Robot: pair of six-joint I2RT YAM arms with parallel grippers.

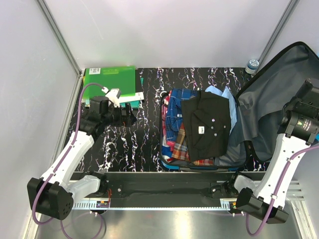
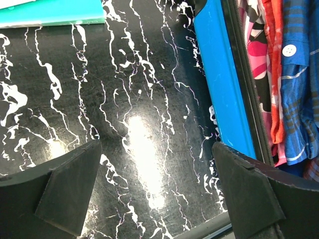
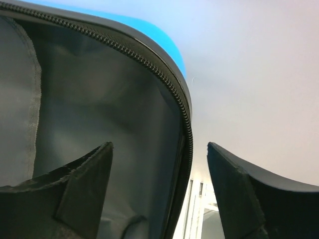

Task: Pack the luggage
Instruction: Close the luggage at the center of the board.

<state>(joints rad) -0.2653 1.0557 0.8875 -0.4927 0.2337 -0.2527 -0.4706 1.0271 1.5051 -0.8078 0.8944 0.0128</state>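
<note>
The luggage (image 1: 271, 94) lies open on the right half of the black marbled table. Its base is filled with plaid shirts (image 1: 177, 134), and a black shirt (image 1: 207, 124) lies on top. The grey-lined lid stands raised at the right. My right gripper (image 1: 310, 88) is up at the lid's edge. In the right wrist view it (image 3: 159, 154) is open, and the zipper rim (image 3: 185, 124) runs between the fingers without touching them. My left gripper (image 1: 127, 113) is open and empty over bare table (image 2: 157, 184), left of the blue shell (image 2: 224, 89).
Green folders (image 1: 109, 79) lie at the back left corner, and their edge shows in the left wrist view (image 2: 50, 12). A small round container (image 1: 252, 64) stands at the back right. White walls close in the table on three sides.
</note>
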